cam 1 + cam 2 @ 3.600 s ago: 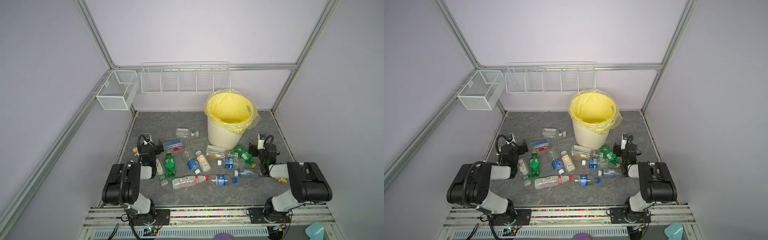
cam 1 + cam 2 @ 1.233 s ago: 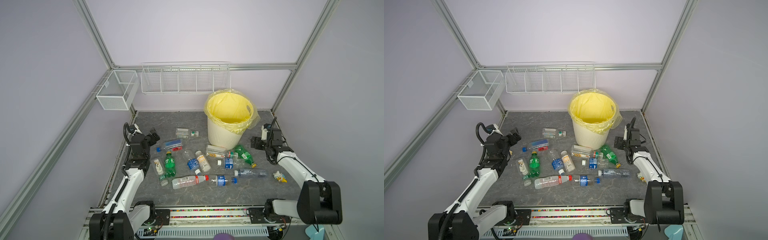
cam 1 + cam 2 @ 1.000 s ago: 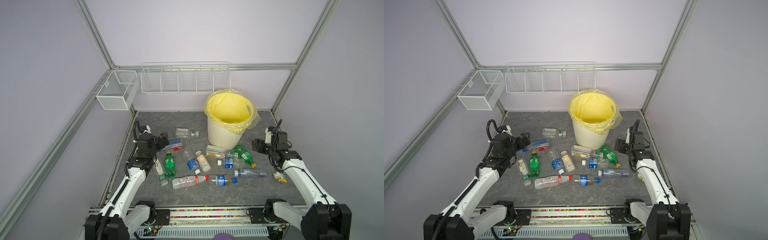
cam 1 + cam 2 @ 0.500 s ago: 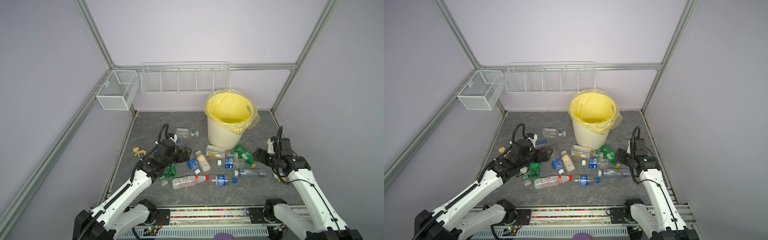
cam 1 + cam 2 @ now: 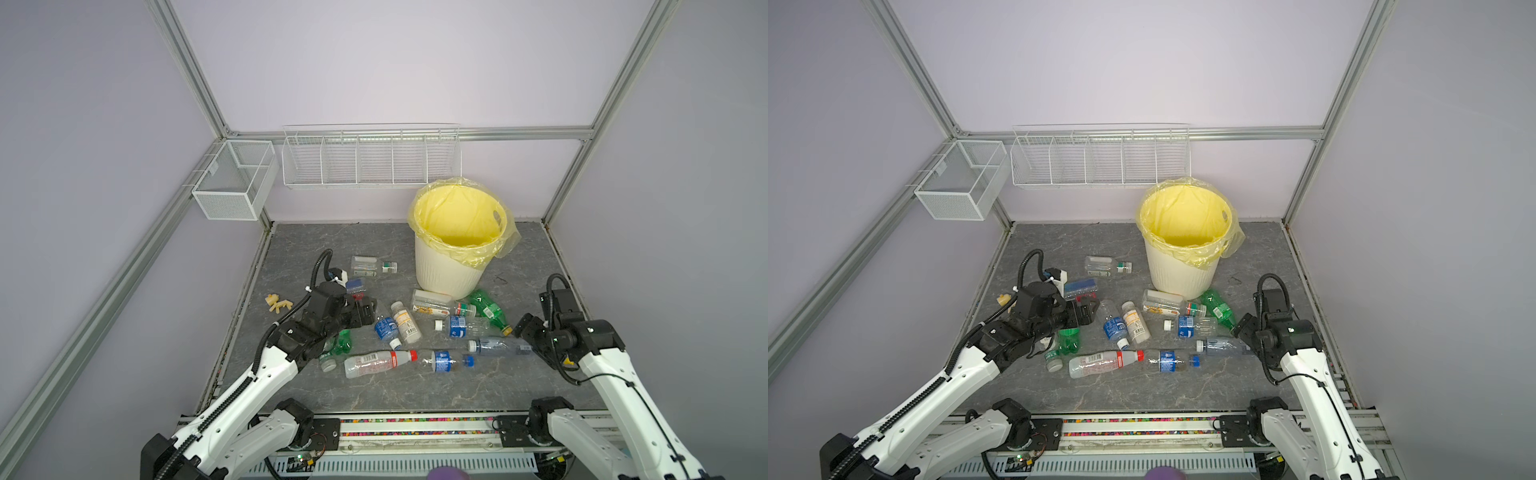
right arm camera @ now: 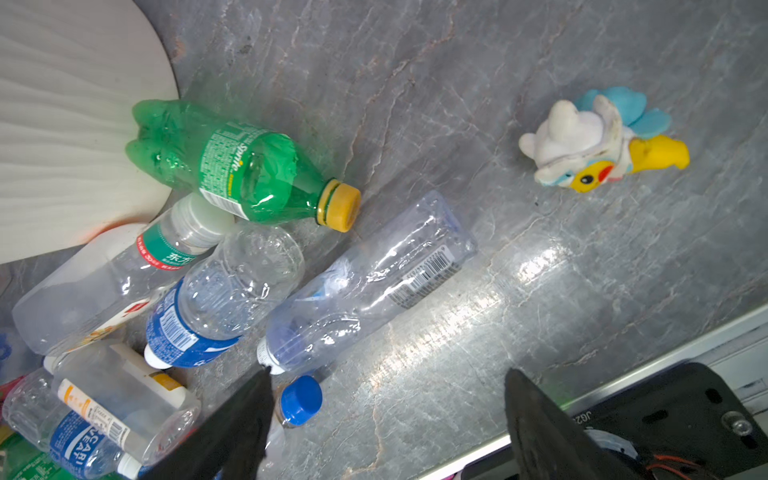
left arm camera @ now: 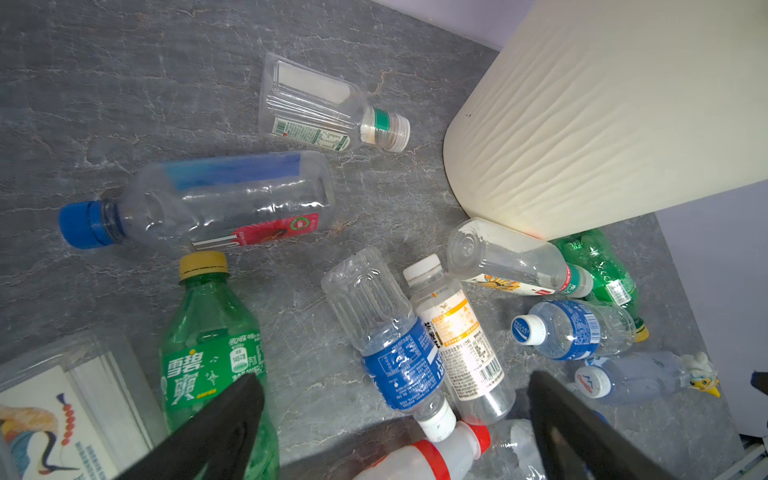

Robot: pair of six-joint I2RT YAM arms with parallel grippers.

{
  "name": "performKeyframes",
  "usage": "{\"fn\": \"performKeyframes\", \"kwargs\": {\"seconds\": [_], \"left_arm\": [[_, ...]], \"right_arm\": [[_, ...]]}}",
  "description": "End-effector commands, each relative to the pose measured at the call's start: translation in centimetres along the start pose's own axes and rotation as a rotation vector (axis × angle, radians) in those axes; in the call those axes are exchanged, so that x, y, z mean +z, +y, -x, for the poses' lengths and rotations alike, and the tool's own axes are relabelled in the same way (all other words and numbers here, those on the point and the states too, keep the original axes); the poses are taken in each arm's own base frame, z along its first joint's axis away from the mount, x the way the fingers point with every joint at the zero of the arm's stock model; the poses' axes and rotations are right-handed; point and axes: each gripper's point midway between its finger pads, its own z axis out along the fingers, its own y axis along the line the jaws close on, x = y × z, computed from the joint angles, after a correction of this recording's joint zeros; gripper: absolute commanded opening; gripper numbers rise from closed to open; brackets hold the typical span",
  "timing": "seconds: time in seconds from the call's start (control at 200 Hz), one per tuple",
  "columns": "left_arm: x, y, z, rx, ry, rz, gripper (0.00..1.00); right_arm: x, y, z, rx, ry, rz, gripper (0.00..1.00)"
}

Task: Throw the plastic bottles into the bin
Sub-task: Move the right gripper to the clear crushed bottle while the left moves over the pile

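Several plastic bottles lie scattered on the grey floor in front of the bin (image 5: 453, 274), a cream ribbed bucket with a yellow bag. My left gripper (image 5: 368, 316) hangs open and empty just left of a blue-labelled bottle (image 5: 384, 328). In the left wrist view, that bottle (image 7: 395, 345) and a white orange-labelled one (image 7: 457, 340) lie between the spread fingers (image 7: 232, 415). My right gripper (image 5: 530, 338) is open and empty at the base end of a clear bluish bottle (image 5: 496, 345). In the right wrist view that bottle (image 6: 365, 286) lies just beyond the fingers.
A green bottle (image 5: 488, 311) leans against the bin's foot. A small toy figure (image 6: 598, 141) lies on the floor right of the bottles. Another small yellow toy (image 5: 277, 302) lies at the left edge. White wire baskets (image 5: 370, 162) hang on the back wall.
Both arms have unfolded from their rest pose. The left gripper swung from the left edge rightward over the bottles. The right gripper came forward and up beside the bluish bottle.
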Motion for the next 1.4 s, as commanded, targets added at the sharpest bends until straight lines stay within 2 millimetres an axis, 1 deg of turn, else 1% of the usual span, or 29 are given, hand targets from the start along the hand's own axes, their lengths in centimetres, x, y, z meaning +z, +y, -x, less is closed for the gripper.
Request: {"fn": "performKeyframes", "kwargs": {"seconds": [0.0, 0.08, 0.185, 0.315, 0.36, 0.395, 0.515, 0.535, 0.715, 0.765, 0.8, 0.855, 1.155, 1.245, 1.33, 1.394], "left_arm": [[0.0, 1.0, -0.7, 0.015, 0.005, 0.037, 0.99], [0.3, 0.8, -0.9, 0.014, 0.009, 0.027, 0.99], [0.7, 0.7, -1.0, 0.020, 0.018, 0.020, 0.99], [1.2, 0.5, -1.2, 0.042, 0.042, 0.022, 0.99], [1.4, 0.5, -1.1, 0.065, 0.050, 0.029, 0.99], [1.5, 0.8, -1.1, 0.083, 0.057, 0.050, 0.99], [1.4, 2.5, -0.5, 0.078, 0.059, 0.161, 0.99], [1.4, 2.6, -0.5, 0.075, 0.061, 0.163, 0.99], [1.6, 2.7, -0.7, 0.068, 0.063, 0.159, 0.99], [1.6, 2.7, -0.8, 0.066, 0.064, 0.160, 0.99], [1.5, 2.7, -0.8, 0.066, 0.064, 0.158, 0.99], [1.5, 2.7, -0.9, 0.063, 0.065, 0.157, 0.99], [2.2, 3.0, -1.7, 0.049, 0.080, 0.154, 0.99], [2.3, 3.0, -1.9, 0.045, 0.086, 0.153, 0.99], [2.3, 3.0, -2.0, 0.042, 0.090, 0.154, 0.99], [2.4, 3.0, -2.0, 0.040, 0.090, 0.153, 0.99]], "right_arm": [[1.1, -1.5, -0.8, 0.142, 0.002, -0.057, 0.88], [2.0, -1.2, -1.3, 0.165, 0.033, -0.057, 0.88], [3.1, 0.4, -1.6, 0.175, 0.071, -0.013, 0.88], [3.4, 0.5, -1.0, 0.191, 0.045, -0.057, 0.88], [3.7, 0.4, -1.1, 0.201, 0.046, -0.072, 0.88], [4.1, 1.1, -0.8, 0.216, 0.035, -0.050, 0.89], [5.2, 1.2, -0.9, 0.259, 0.044, -0.065, 0.94], [5.3, 1.5, -1.3, 0.240, 0.050, -0.068, 0.95], [6.0, 1.4, -1.1, 0.251, 0.034, -0.122, 0.96], [6.2, 1.4, -1.2, 0.254, 0.039, -0.133, 1.00], [6.4, 1.5, -1.4, 0.253, 0.044, -0.135, 0.97], [6.6, 1.4, -1.7, 0.259, 0.045, -0.148, 0.96], [8.1, 0.7, -2.7, 0.273, 0.054, -0.185, 0.96], [8.4, 0.9, -2.7, 0.266, 0.057, -0.190, 0.94], [8.7, 1.0, -2.6, 0.256, 0.059, -0.194, 0.90], [9.0, 1.5, -2.5, 0.241, 0.061, -0.180, 0.89]]}}
